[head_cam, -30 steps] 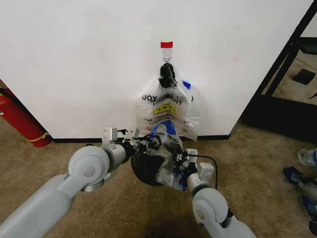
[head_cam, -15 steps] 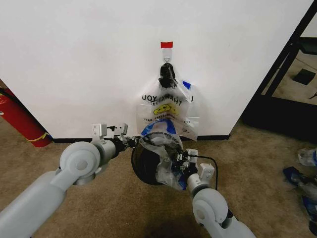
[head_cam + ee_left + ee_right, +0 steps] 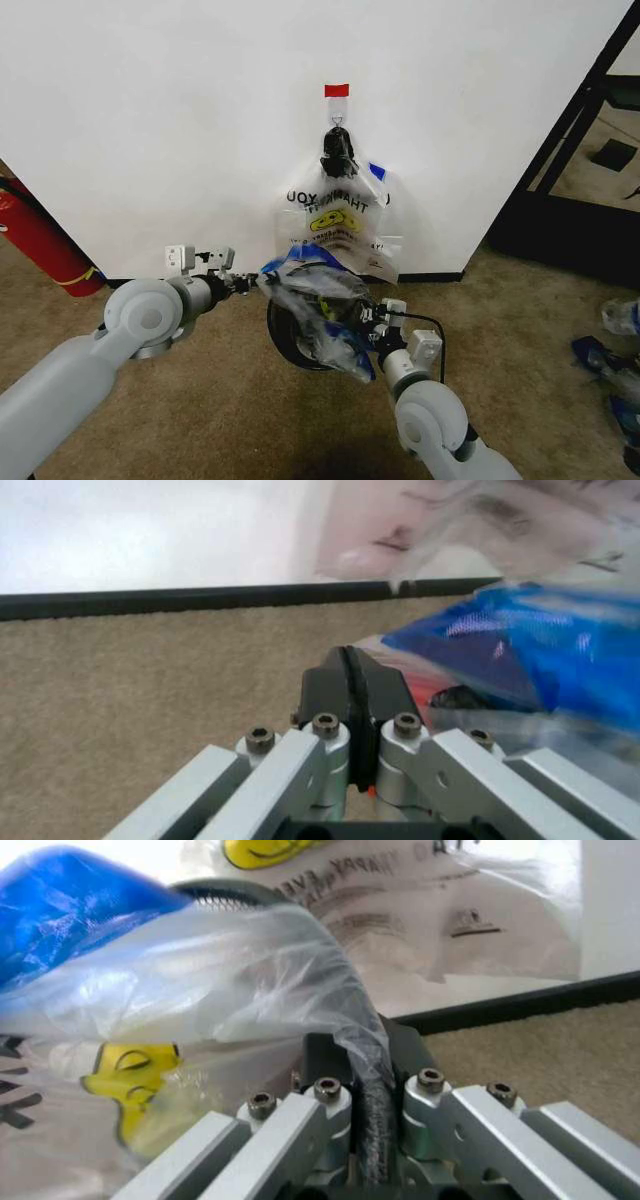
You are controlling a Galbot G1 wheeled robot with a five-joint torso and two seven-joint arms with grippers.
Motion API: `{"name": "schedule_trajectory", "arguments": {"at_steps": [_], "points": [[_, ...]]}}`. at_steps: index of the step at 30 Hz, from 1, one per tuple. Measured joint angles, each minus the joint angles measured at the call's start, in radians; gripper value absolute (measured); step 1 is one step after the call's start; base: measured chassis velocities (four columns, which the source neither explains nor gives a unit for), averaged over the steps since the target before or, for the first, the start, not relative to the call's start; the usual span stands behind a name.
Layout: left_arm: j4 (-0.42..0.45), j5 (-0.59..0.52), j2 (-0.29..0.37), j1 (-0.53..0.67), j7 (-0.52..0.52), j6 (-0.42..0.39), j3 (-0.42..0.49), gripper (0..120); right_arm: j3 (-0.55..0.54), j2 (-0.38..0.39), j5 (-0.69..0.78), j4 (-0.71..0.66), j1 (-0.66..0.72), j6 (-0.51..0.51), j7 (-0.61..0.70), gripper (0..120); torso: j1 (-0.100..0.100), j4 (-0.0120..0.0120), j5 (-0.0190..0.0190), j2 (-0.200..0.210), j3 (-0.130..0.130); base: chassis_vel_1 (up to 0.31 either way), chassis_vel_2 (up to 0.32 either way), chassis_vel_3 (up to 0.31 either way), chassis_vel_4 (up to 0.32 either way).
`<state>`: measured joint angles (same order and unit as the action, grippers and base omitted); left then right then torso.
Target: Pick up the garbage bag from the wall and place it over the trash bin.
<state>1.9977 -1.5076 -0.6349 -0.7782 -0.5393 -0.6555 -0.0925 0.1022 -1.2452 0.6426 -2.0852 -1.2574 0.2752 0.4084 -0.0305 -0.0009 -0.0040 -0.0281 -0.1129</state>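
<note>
Beige carpet meets the white wall (image 3: 150, 130) where the trash bin (image 3: 290, 340) stands. Across its mouth stretches the garbage bag (image 3: 315, 300), long axis side to side: the left gripper (image 3: 243, 284) pinches one end, the right gripper (image 3: 368, 328) clamps the other beside the rim.

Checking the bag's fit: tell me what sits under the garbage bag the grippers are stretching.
Under the garbage bag, the trash bin shows as a dark round side. Its mouth and far rim are covered by plastic. The left gripper and right gripper hold the bag's opposite edges.
</note>
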Motion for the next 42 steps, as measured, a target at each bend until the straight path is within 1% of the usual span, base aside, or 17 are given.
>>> {"name": "schedule_trajectory", "arguments": {"at_steps": [4,7,13,16,17,20,21,25,27,29,32,34,35,37,39,41,42], "points": [[-0.013,0.01,0.027,-0.018,0.031,0.0,-0.001,0,0.022,0.005,0.024,-0.008,-0.006,0.0,-0.026,1,0.0,0.0002,0.0001,0.0,0.0,0.0,0.0,0.0,0.0],[-0.011,0.025,0.027,-0.032,0.042,0.004,-0.009,0,0.023,0.013,0.014,-0.009,-0.016,0.008,-0.038,1,0.0,0.0,0.0,0.0,0.0,0.0,0.0,0.0,0.0],[0.035,0.061,0.028,-0.059,0.042,0.011,-0.046,3,0.022,0.006,0.014,-0.005,-0.009,0.009,-0.018,1,0.0,0.0001,0.0002,0.0,0.0,0.0,0.0,0.0,0.0],[0.1,0.091,0.033,-0.082,0.041,0.014,-0.08,16,0.022,0.006,0.014,0.003,-0.002,0.022,0.001,1,0.0,-0.0001,0.0,0.0,0.0,0.0,0.0,0.0,0.0],[0.1,0.091,0.033,-0.082,0.041,0.014,-0.08,16,0.022,0.006,0.014,0.003,-0.002,0.022,0.001,1,0.0,-0.0001,0.0,0.0,0.0,0.0,0.0,0.0,0.0],[0.215,0.133,0.051,-0.114,0.042,0.015,-0.137,32,0.019,0.001,0.015,0.008,0.0,0.036,0.014,1,0.0,0.0001,0.0,0.0,0.0,0.0,0.0,0.0,0.0],[0.215,0.133,0.051,-0.114,0.042,0.015,-0.137,32,0.019,0.001,0.015,0.008,0.0,0.036,0.014,1,0.0,0.0001,0.0,0.0,0.0,0.0,0.0,0.0,0.0],[0.332,0.191,0.058,-0.134,0.051,0.029,-0.155,51,0.02,0.004,0.016,0.008,-0.003,0.037,0.013,1,0.0,0.0001,0.0003,0.0,0.0,0.0,0.0,0.0,0.0],[0.343,0.207,0.059,-0.135,0.06,0.034,-0.15,52,0.02,0.005,0.016,0.008,-0.003,0.037,0.012,1,0.0,0.0001,0.0003,0.0,0.0,0.0,0.0,0.0,0.0],[0.366,0.273,0.056,-0.136,0.104,0.051,-0.12,62,0.02,0.007,0.016,0.007,-0.004,0.036,0.01,1,0.0,0.0001,0.0002,0.0,0.0,0.0,0.0,0.0,0.0],[0.362,0.362,0.046,-0.109,0.157,0.064,-0.071,75,0.017,0.01,0.012,0.001,-0.007,0.036,0.008,1,0.0,0.0001,0.0,0.0,0.0,0.0,0.0,0.0,0.0],[0.356,0.384,0.042,-0.085,0.176,0.064,-0.042,81,0.014,0.012,0.007,-0.002,-0.011,0.036,0.007,1,0.0,0.0001,0.0001,0.0,0.0,0.0,0.0,0.0,0.0],[0.356,0.384,0.042,-0.085,0.176,0.064,-0.042,81,0.014,0.012,0.007,-0.002,-0.011,0.036,0.007,1,0.0,0.0001,0.0001,0.0,0.0,0.0,0.0,0.0,0.0],[0.335,0.443,0.04,-0.022,0.215,0.063,0.033,91,0.006,0.019,-0.007,-0.008,-0.019,0.036,0.002,1,0.0,-0.0001,0.0,0.0,0.0,0.0,0.0,0.0,0.0],[0.316,0.507,0.04,0.039,0.246,0.058,0.107,98,0.0,0.025,-0.014,-0.016,-0.022,0.037,0.0,1,0.0,-0.0003,0.0002,0.0,0.0,0.0,0.0,0.0,0.0],[0.297,0.56,0.037,0.085,0.268,0.05,0.163,98,-0.002,0.026,-0.015,-0.02,-0.021,0.038,0.0,1,0.0,0.0,0.0003,0.0,0.0,0.0,0.0,0.0,0.0],[0.297,0.56,0.037,0.085,0.268,0.05,0.163,98,-0.002,0.026,-0.015,-0.02,-0.021,0.038,0.0,1,0.0,0.0,0.0003,0.0,0.0,0.0,0.0,0.0,0.0]]}}
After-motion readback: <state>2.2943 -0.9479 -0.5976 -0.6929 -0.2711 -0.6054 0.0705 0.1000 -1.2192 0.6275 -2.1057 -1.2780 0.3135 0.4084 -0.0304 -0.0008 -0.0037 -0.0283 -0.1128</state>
